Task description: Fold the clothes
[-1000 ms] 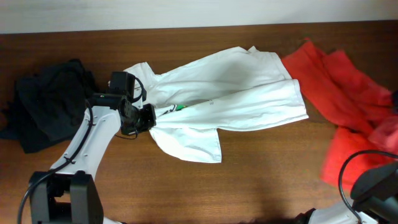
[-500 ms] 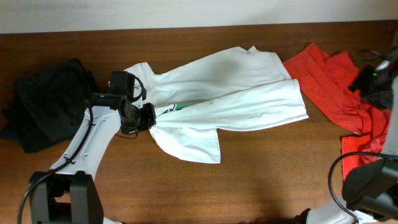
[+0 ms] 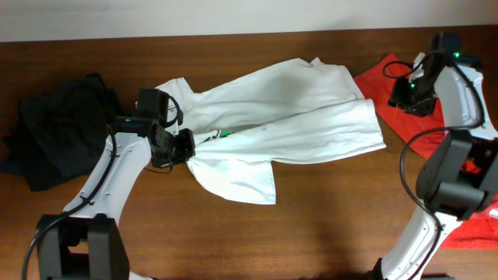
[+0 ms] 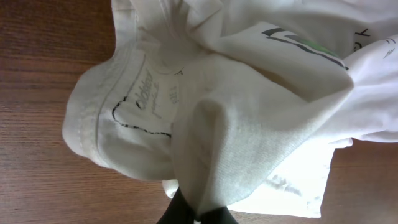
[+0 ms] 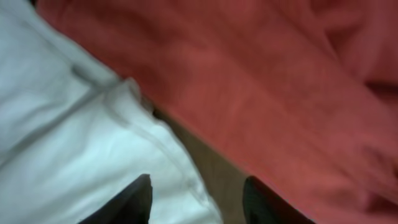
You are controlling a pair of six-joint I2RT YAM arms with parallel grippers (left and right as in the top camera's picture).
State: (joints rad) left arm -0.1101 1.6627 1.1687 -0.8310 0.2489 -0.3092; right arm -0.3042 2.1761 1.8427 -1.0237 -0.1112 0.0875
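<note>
The white T-shirt (image 3: 296, 109) lies crumpled across the middle of the table, its dark chest print (image 3: 222, 134) near the left end. My left gripper (image 3: 187, 145) is shut on a bunched fold of the shirt by the collar (image 4: 134, 93); in the left wrist view the fabric (image 4: 249, 130) drapes over the black fingertips (image 4: 180, 211). My right gripper (image 3: 406, 92) hovers open at the shirt's right edge, over the red garment (image 3: 385, 78). In the right wrist view its fingers (image 5: 134, 199) straddle the shirt hem (image 5: 143, 124) and the red cloth (image 5: 280, 93), holding nothing.
A black garment (image 3: 62, 132) is heaped at the table's left end. More red cloth (image 3: 475, 229) shows at the bottom right behind the right arm. A strip of bare wood (image 5: 211, 165) separates the shirt from the red garment. The front of the table (image 3: 311, 233) is brown wood.
The right arm has swung up from the lower right to the shirt's right edge, and its gripper has opened. The left arm and the shirt have stayed put.
</note>
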